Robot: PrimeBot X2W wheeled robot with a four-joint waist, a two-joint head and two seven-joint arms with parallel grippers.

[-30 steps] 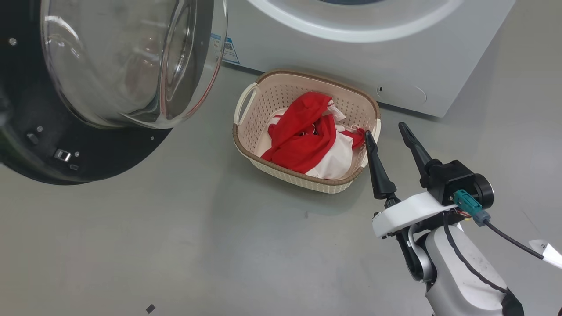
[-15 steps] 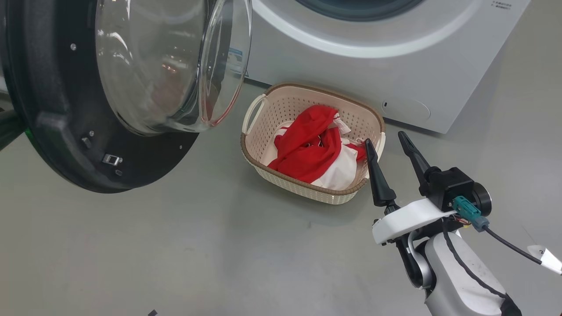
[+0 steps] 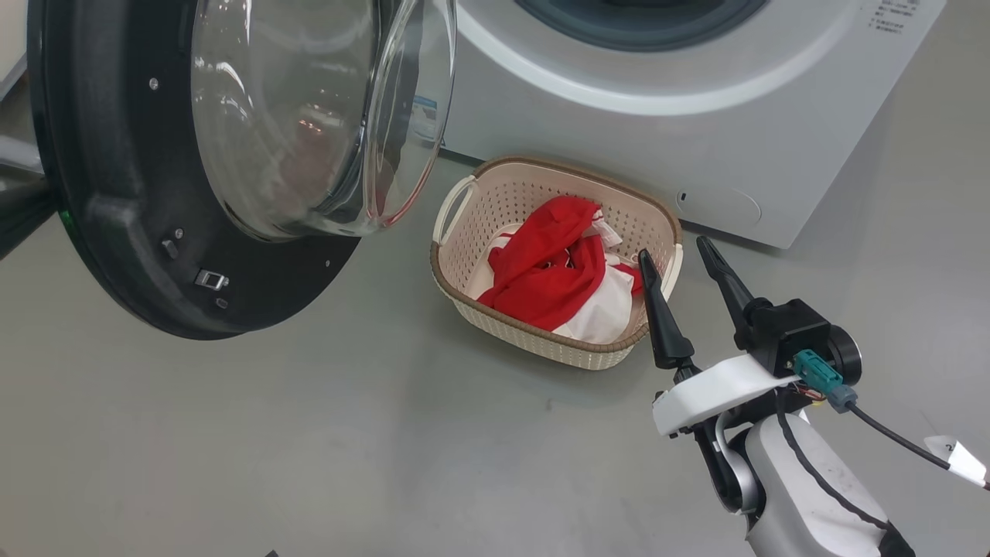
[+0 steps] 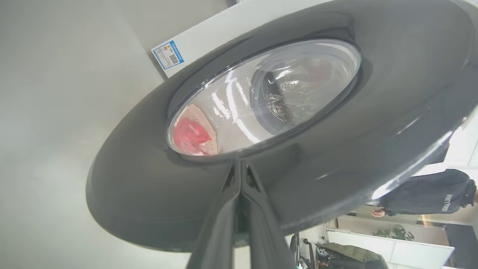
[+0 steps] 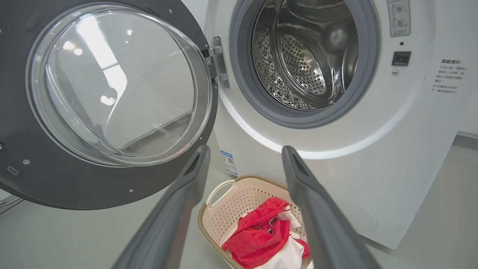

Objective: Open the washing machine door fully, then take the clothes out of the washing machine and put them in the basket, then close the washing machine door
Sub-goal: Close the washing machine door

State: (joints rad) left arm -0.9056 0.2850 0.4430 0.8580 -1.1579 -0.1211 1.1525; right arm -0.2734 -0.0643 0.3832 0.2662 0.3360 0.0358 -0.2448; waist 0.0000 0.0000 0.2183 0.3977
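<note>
One closed left gripper (image 4: 239,165) points at the door (image 4: 336,149); right gripper (image 3: 671,249) gapes, empty.

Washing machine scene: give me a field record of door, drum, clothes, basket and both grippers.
door: open, swung wide
drum: no clothes seen inside
basket: on floor before the machine
clothes: red and white, piled in basket
left gripper: shut, tips at door's outer face
right gripper: open, empty, beside basket

Holds the right jaws spread wide, pointing up from a pale forearm (image 3: 812,495); presses the left jaws together, tips touching.
</note>
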